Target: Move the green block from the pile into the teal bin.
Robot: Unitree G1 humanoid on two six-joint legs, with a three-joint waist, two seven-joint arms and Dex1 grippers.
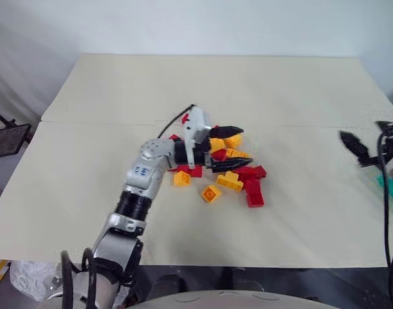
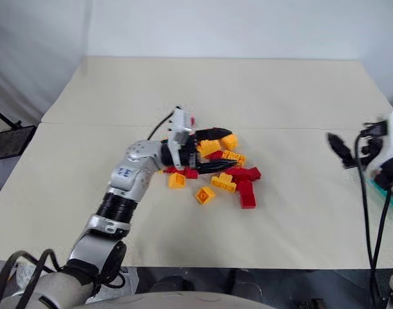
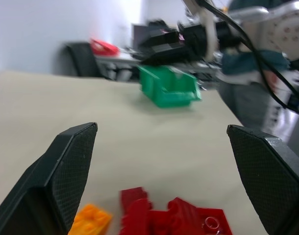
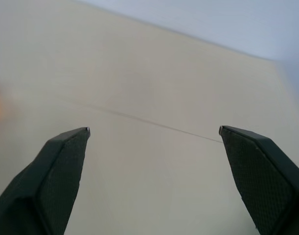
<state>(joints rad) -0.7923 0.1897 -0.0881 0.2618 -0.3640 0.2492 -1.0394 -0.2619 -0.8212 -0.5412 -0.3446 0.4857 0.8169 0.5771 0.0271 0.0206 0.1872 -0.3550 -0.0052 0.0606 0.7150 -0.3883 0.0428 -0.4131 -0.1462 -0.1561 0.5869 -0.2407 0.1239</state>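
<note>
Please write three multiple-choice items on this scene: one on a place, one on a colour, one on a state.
1. Where is the left hand?
A. over the pile
B. at the table's far edge
C. inside the teal bin

2. Which colours are the bricks in the pile?
A. blue and white
B. red and yellow-orange
C. black and purple

3. How does the right hand stand?
A. shut on a brick
B. open, holding nothing
C. shut, empty

Answers:
1 A: its fingers straddle the bricks.
2 B: only those two colours show among them.
3 B: its fingers stand wide apart with bare table between.
</note>
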